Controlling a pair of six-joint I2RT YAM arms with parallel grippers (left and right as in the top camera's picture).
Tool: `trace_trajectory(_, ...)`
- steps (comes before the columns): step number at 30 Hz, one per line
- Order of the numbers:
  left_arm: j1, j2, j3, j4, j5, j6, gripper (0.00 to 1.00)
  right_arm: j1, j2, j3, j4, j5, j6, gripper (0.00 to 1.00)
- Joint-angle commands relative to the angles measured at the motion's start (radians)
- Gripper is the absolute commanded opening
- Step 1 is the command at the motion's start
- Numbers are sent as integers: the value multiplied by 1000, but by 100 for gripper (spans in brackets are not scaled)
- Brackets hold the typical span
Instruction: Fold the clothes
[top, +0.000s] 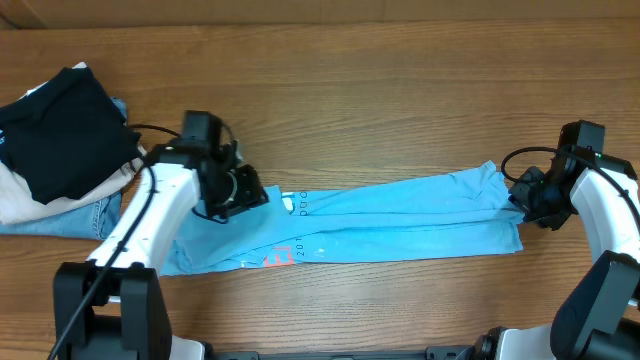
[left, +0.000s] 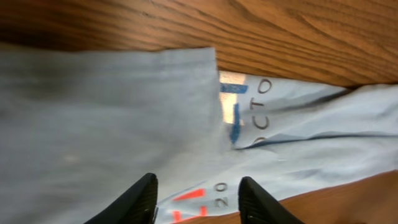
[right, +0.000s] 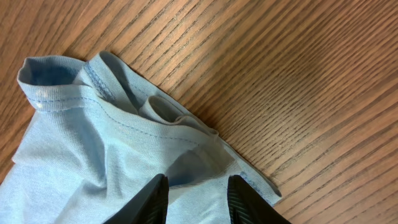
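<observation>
T-shirt (top: 400, 215) lies across the middle of the surface (top: 400, 90) as a long, narrow band, doubled lengthwise. It runs from under my left arm to my right. Dark lettering (left: 261, 106) shows on a lower layer near the left end. Black garment (top: 60, 130) and jeans (top: 75, 218) are piled at the far left, well apart from the band. Neither is part of the job.

Left hand (left: 198, 202): over the left end, fingers partly spread. Flat cloth shows in the gap and nothing is pinched.

Right hand (right: 198, 199): at the right end, fingers parted about as far, and narrowly. Cloth rumples up toward the gap, but I see no grip on it.

Handling, my read: thin cotton, light and limp. It will sag wherever it isn't carried, and the stacked layers will likely slide over each other. It isn't fragile, so a firm pinch should do no harm.

Where to take hold: at the end corners, through every layer at once. On the right, the stitched hem (right: 62, 102) looks like the firmest bite. Lift both ends together and level, or the band will twist.
</observation>
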Motion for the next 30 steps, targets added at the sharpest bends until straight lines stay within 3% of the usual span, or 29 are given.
trace_trajectory(1,-73,-2,-3,26,-42,-224,49,-3,-29,0,5,-11,-3,35)
trace_trajectory(9,-141,70,-3,57,-70,-355,56,-3,-29,0,3,-28,-3,35)
trace_trajectory(17,-130,189,46,42,-66,-376,57,-3,-29,0,1,-32,-3,35)
trace_trajectory(30,-126,231,106,25,-81,-379,47,-3,-29,0,-2,-36,-3,35)
